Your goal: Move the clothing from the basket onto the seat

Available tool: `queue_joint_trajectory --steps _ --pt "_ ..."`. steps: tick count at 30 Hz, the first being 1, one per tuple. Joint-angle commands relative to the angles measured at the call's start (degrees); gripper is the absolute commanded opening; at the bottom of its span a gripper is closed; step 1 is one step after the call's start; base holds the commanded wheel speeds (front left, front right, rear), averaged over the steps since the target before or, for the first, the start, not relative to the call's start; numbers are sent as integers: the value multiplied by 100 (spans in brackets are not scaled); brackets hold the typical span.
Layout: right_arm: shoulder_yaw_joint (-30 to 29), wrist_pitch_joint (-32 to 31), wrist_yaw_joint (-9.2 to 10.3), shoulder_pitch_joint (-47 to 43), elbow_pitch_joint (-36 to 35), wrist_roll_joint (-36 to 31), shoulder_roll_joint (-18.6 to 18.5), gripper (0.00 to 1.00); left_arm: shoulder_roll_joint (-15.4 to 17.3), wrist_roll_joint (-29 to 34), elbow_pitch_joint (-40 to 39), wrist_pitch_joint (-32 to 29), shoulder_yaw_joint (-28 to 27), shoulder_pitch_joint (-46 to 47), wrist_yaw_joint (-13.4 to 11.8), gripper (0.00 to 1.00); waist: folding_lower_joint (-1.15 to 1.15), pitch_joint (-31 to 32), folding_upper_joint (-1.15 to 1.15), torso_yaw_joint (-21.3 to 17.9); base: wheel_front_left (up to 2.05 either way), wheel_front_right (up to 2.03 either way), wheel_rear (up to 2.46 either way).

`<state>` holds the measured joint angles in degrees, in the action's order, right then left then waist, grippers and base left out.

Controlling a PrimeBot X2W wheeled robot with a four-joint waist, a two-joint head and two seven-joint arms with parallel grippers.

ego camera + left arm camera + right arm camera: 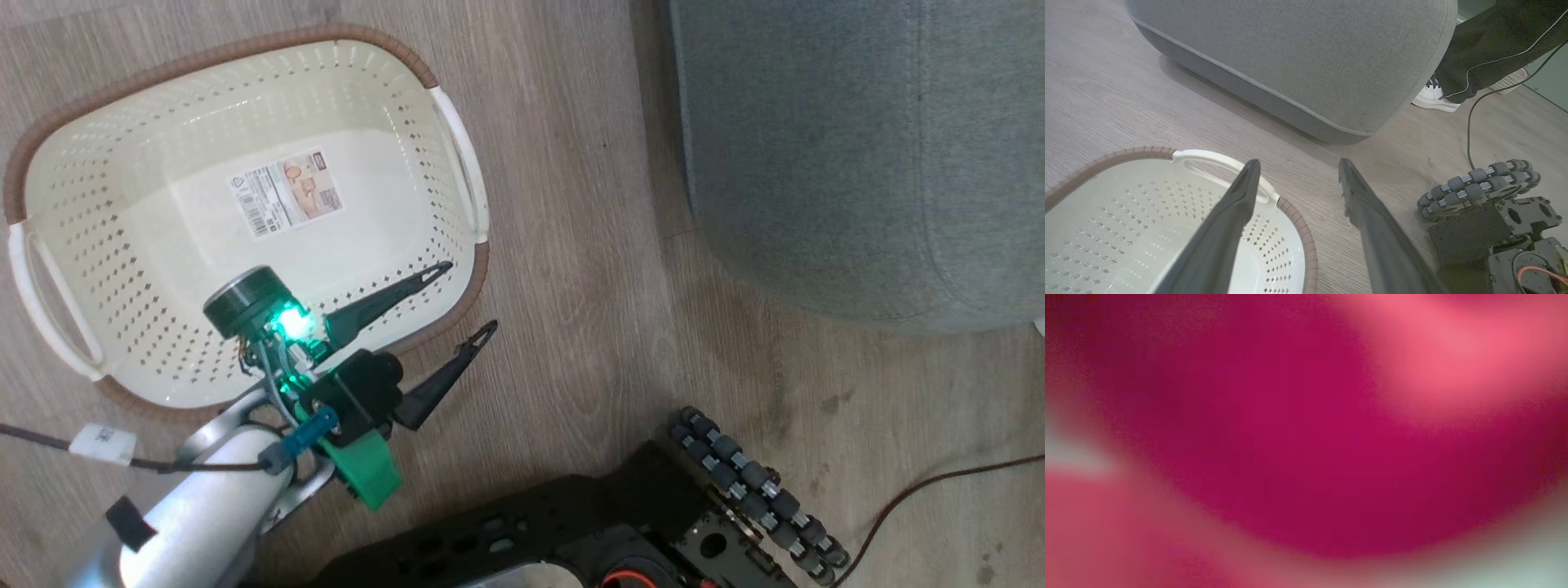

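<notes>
Red clothing (1306, 457) blurs the right wrist lens, so we cannot tell the right end effector's state; left end effector (469, 296) released over basket (98, 229) rim.

Wood-look floor (571, 245); a person's dark trouser leg (1494, 45) over a white shoe (1435, 101); possibly a pale bin (1508, 81) behind.

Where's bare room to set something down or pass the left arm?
Free: the basket bottom around its label; the floor strip between basket and seat; the seat's visible top. Crowded: the basket's near rim under the open left gripper, and beside the wheel.
</notes>
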<state>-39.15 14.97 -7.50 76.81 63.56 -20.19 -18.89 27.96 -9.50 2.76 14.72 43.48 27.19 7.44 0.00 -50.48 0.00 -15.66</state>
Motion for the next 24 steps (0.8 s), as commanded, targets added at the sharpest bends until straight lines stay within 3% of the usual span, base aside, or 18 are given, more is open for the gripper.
queue_joint_trajectory --steps 1,12,17,24 --pt "-16 3 1 -36 -115 -65 -121 100 18 57 -142 28 -86 -29 4 100 0 56 0 -26 0 0 0" --pt "118 3 1 -581 55 -225 -187 100 -276 -52 41 28 90 150 4 100 0 761 0 -136 0 0 0" --pt "477 3 1 -846 108 -258 -247 100 -495 -124 153 28 149 154 4 100 0 1193 0 -135 0 0 0" --pt "1310 3 1 -1314 -265 585 -48 100 -858 -212 286 28 109 12 4 100 0 1967 0 -60 0 0 0"
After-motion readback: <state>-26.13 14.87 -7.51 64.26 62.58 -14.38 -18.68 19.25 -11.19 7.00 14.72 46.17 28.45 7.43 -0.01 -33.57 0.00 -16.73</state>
